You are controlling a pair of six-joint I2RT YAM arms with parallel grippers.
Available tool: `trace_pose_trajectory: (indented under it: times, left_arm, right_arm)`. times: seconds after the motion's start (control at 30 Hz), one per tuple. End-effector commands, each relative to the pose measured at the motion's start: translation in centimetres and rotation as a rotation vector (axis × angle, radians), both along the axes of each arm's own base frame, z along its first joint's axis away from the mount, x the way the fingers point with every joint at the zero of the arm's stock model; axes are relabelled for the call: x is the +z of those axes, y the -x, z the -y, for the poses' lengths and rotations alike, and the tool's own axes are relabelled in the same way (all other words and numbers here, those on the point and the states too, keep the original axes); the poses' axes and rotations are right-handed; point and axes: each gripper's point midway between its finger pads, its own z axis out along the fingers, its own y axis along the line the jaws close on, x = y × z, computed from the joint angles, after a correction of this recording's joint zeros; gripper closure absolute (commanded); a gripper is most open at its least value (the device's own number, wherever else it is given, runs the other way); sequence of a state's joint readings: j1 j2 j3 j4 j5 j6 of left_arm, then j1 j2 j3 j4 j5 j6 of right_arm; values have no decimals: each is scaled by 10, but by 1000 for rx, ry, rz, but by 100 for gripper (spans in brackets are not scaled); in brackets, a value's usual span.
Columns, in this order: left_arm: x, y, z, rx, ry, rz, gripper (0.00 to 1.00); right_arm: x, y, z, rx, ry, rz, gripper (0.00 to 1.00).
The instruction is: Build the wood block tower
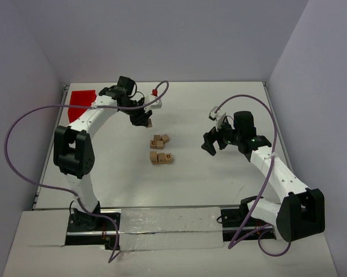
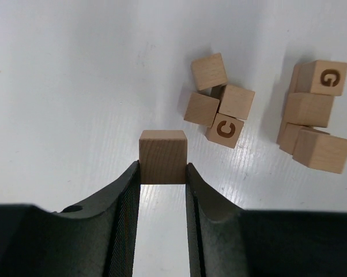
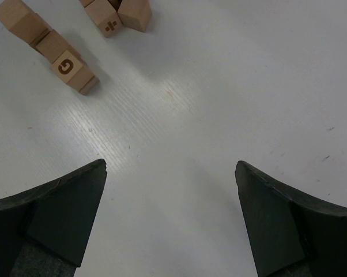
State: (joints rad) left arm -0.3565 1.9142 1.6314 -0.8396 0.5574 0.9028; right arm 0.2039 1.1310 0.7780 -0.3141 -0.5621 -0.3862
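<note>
My left gripper (image 1: 143, 120) (image 2: 162, 173) is shut on a plain light-tan wooden cube (image 2: 162, 156), gripped by two opposite sides. It is at the back of the table, beyond the loose cubes. Several more cubes lie in two clusters at the table's middle: a far one (image 1: 159, 140) that includes a cube marked C (image 2: 225, 130), and a near one (image 1: 161, 157) that includes a cube marked G (image 2: 323, 78) (image 3: 65, 66). My right gripper (image 1: 211, 144) (image 3: 170, 173) is open and empty over bare table to the right of the clusters.
A red plastic bin (image 1: 81, 103) sits at the back left corner. A small white and red part (image 1: 156, 104) is fixed to the left wrist. Purple cables loop beside both arms. Walls close the table on three sides.
</note>
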Motion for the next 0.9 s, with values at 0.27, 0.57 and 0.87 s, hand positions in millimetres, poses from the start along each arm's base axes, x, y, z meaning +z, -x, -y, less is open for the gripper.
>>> trace_pose_trajectory:
  times: [0.27, 0.57, 0.87]
  left_arm:
    - [77, 70, 26, -18, 72, 39, 100]
    - [51, 106, 46, -57, 53, -36, 100]
    - [29, 122, 55, -76, 35, -78, 96]
  right_arm:
    - [13, -3, 0, 2, -15, 53, 0]
    - [13, -2, 0, 4, -13, 55, 0]
    - [13, -2, 0, 7, -12, 56, 0]
